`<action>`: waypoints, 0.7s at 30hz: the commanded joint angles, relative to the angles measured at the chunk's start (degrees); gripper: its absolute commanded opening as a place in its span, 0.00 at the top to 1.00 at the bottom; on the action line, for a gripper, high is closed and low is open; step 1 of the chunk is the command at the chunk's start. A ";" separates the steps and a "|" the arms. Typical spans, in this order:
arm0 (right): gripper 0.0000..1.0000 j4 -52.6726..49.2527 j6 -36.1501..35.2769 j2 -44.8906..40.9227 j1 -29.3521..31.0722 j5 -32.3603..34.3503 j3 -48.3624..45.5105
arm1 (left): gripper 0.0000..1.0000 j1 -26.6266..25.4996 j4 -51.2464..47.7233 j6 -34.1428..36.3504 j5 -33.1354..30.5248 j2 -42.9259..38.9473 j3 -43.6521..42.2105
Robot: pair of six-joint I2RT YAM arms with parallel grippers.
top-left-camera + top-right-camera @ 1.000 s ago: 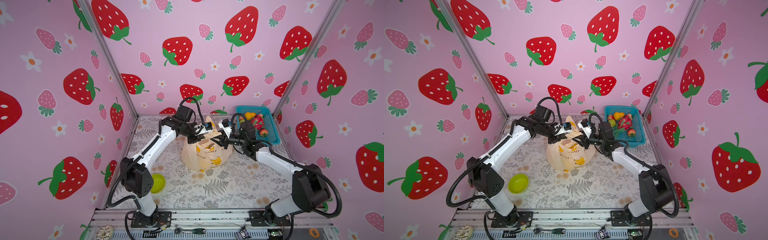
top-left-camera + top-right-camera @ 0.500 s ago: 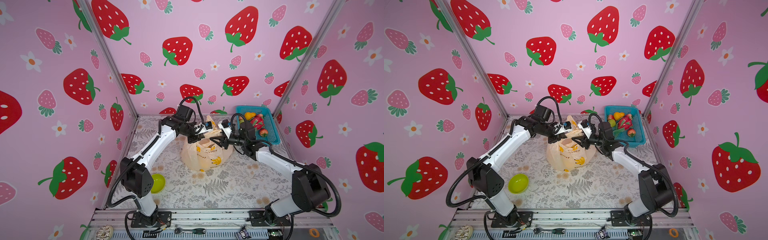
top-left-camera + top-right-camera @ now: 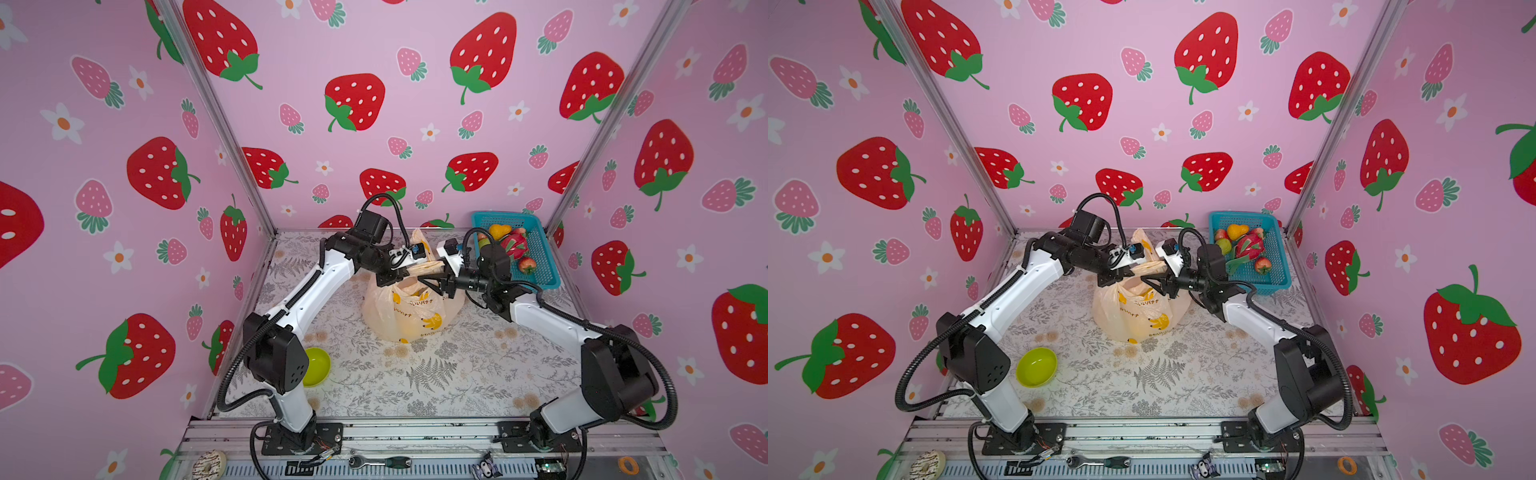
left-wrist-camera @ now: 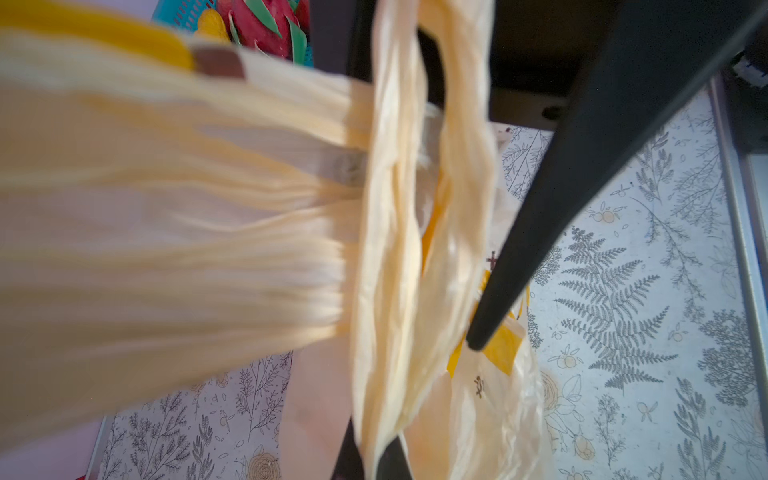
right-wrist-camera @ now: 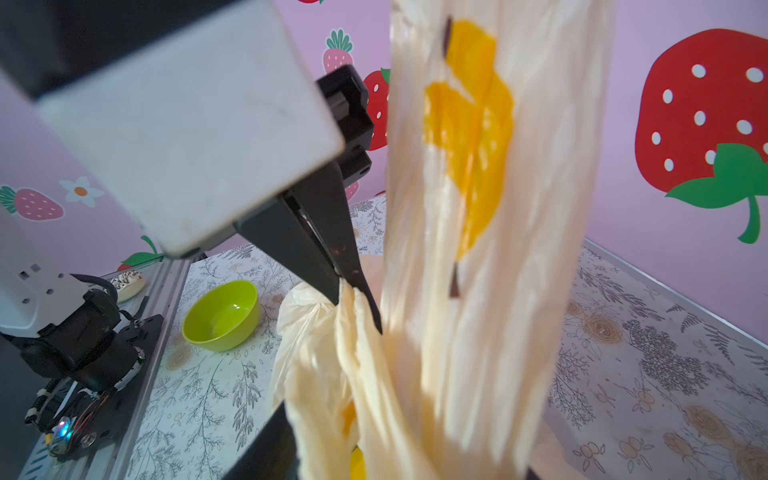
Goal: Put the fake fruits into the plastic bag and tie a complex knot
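Near the front, 1 lime bowl (image 3: 1037, 367) sits on the fern-print mat, well apart from the plastic bag (image 3: 409, 311). The bag stands mid-table with both arms meeting above its mouth. The left gripper (image 5: 357, 306) is pinched tight on 1 twisted bag handle (image 4: 208, 228), drawing it taut. The right gripper (image 3: 441, 287) stands partly open. As far as I can judge, the second handle (image 5: 478, 187) runs between its fingers unclamped. In the far right corner, the teal basket (image 3: 503, 215) holds fruit.

The knot seems to be in hand while fruit lies outside the bag, which is worth checking. To tie well, the left should hold even tension so the thin film neither slips nor tears. The right should close near the crossing, not on loose bag wall.

Count:
- On the table: 2 arms, 1 bag with 2 handles, 1 bowl, 1 basket.
- In the basket: 1 orange pear (image 3: 1237, 230), 1 green pear (image 3: 1223, 246), 1 dragon fruit (image 3: 1250, 246), at least 2 small red apples (image 3: 1262, 264).
- I cannot tell bananas inside the bag from its yellow prints.
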 commanded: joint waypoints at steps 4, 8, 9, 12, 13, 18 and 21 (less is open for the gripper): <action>0.50 4.84 3.02 1.16 -0.24 -0.83 -0.62 | 1.00 -0.40 -2.26 1.10 0.56 0.43 1.90; 0.52 5.00 3.16 1.33 -0.20 -0.37 -0.51 | 1.00 -0.44 -2.62 1.72 0.70 0.28 1.90; 0.51 5.34 3.50 1.33 -0.16 -0.35 -0.44 | 1.00 -0.46 -2.73 1.87 0.64 0.28 1.86; 0.52 5.90 4.05 1.50 -0.20 -0.04 -0.26 | 1.00 -0.46 -3.12 2.14 0.53 0.46 1.82; 0.52 5.94 4.15 1.42 -0.22 -0.06 -0.17 | 1.00 -0.46 -3.36 2.30 0.58 0.54 1.89; 0.55 5.82 4.33 1.58 -0.20 0.49 0.16 | 1.00 -0.46 -3.45 2.58 0.08 0.55 1.81; 0.57 5.90 4.47 1.60 -0.20 0.28 0.18 | 1.00 -0.46 -3.53 2.58 -0.17 0.72 1.88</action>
